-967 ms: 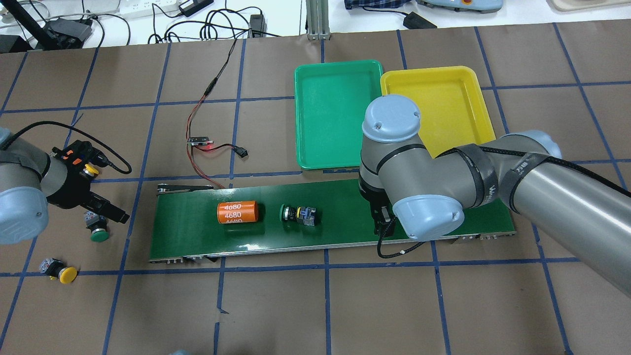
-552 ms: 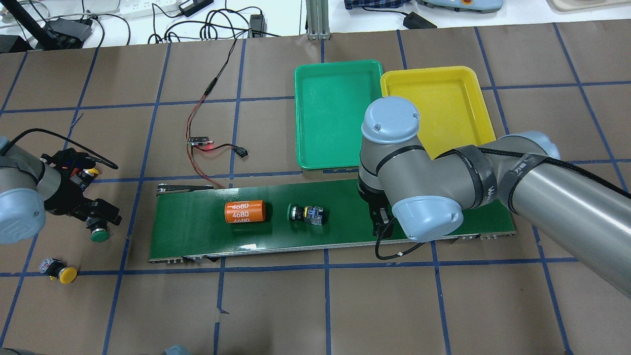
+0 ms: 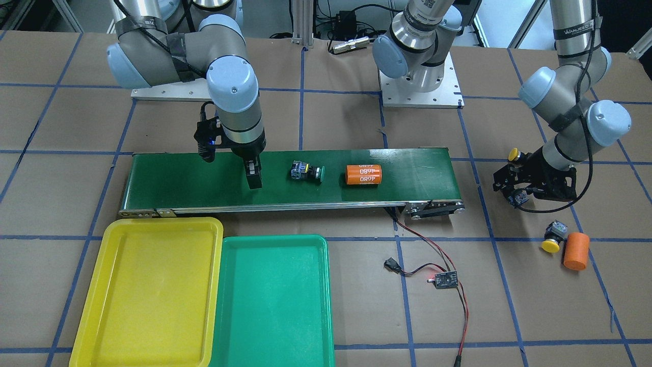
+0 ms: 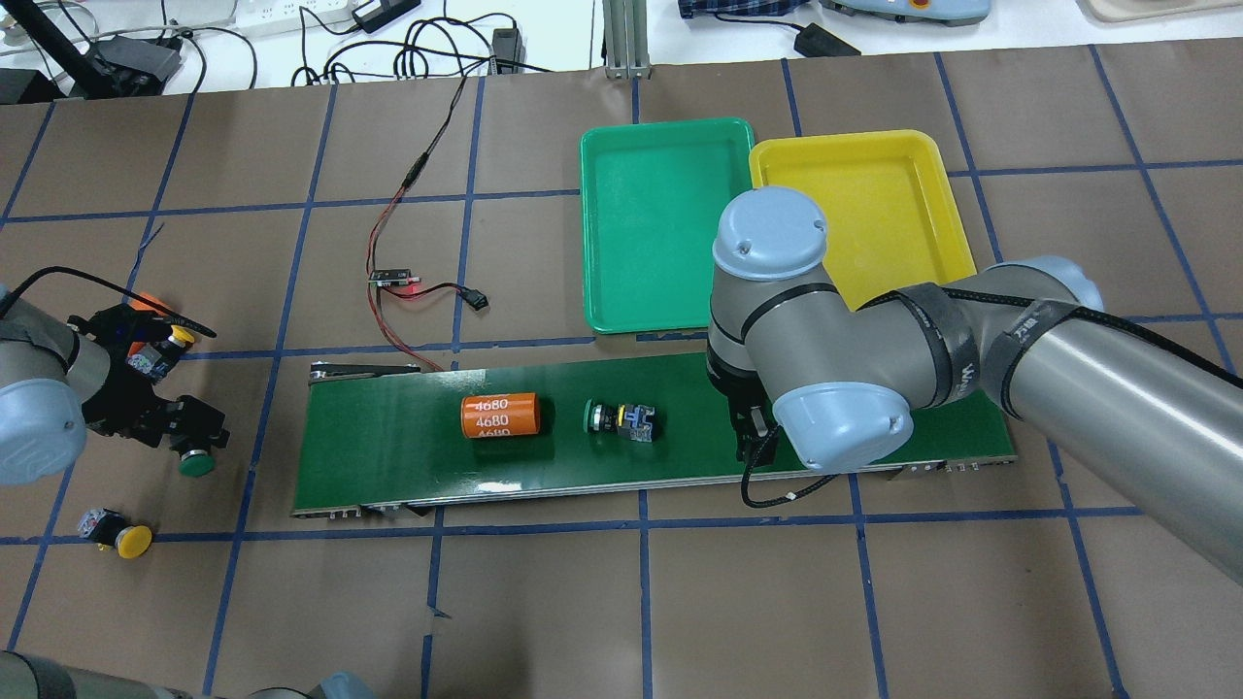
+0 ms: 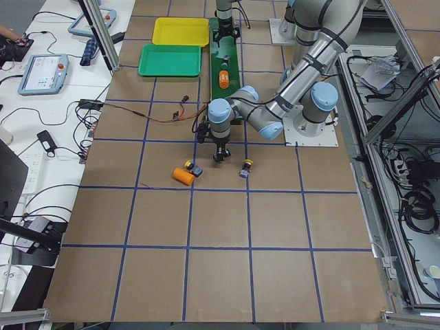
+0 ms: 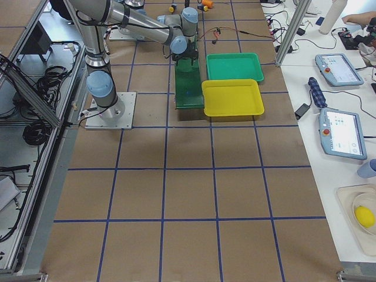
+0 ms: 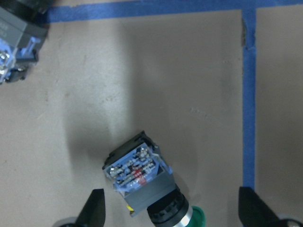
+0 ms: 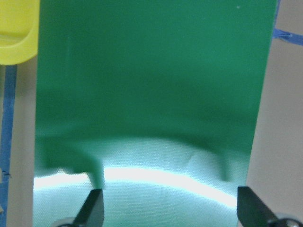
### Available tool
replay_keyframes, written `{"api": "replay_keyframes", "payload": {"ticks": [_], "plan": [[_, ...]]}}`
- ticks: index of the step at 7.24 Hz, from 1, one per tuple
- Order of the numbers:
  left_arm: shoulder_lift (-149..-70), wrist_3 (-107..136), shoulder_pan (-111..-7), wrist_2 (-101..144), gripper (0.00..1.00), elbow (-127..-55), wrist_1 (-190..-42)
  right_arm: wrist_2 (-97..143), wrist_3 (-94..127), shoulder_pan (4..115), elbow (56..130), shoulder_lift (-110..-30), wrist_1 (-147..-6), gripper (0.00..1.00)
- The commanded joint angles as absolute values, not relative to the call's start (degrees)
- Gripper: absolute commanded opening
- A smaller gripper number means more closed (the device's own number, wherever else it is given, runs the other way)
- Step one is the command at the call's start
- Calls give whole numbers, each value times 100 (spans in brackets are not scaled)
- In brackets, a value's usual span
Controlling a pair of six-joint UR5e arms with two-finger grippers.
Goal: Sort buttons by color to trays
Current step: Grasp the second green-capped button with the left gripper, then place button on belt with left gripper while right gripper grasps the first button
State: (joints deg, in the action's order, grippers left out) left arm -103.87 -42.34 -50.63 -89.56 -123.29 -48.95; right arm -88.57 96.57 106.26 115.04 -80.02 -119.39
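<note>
A long dark-green belt (image 4: pixel 388 466) lies across the brown bench (image 4: pixel 583 602), from 9 to 3 o'clock in the overhead view. An orange can (image 4: pixel 500 416) marked 4680 lies on its side on the belt. At 11 o'clock from it sits a small board (image 4: pixel 392 277) with red and black wires (image 4: pixel 384 233). A plain orange can (image 3: pixel 576 251) sits off the belt.

Bright, even overhead light; exterior views sharp. White glare crosses the conveyor belt (image 8: pixel 156 94) in the blurry right wrist view; the green button (image 7: pixel 139 176) throws a soft shadow.
</note>
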Motion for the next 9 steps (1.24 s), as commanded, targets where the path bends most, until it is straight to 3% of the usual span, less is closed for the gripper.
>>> {"api": "replay_keyframes", "payload": {"ticks": [1,2,3,4,7,9], "plan": [[-10546,-4157,-4984,-8947,100,-12349,-4817,-8851,9624,10574,11505,-7998,-11944,100],[-10582,-4201,-4983,-8973,82,-12314,-4451,-8816,9624,10512,11496,-7998,-11953,100],[-10573,-4210,-4983,-9148,31,-12374,-4343,-8824,9624,10512,11496,-8007,-11944,100],[-10565,-4201,-5001,-9228,4,-12384,-4324,-8824,9607,10512,11513,-7998,-11936,100],[-10433,-4480,-5115,-9228,0,-12323,-4359,-8824,9493,10477,11522,-7989,-11936,100],[-10057,-5331,-5832,-9193,0,-12243,-4682,-8859,9510,10450,11531,-7989,-11918,100]]}}
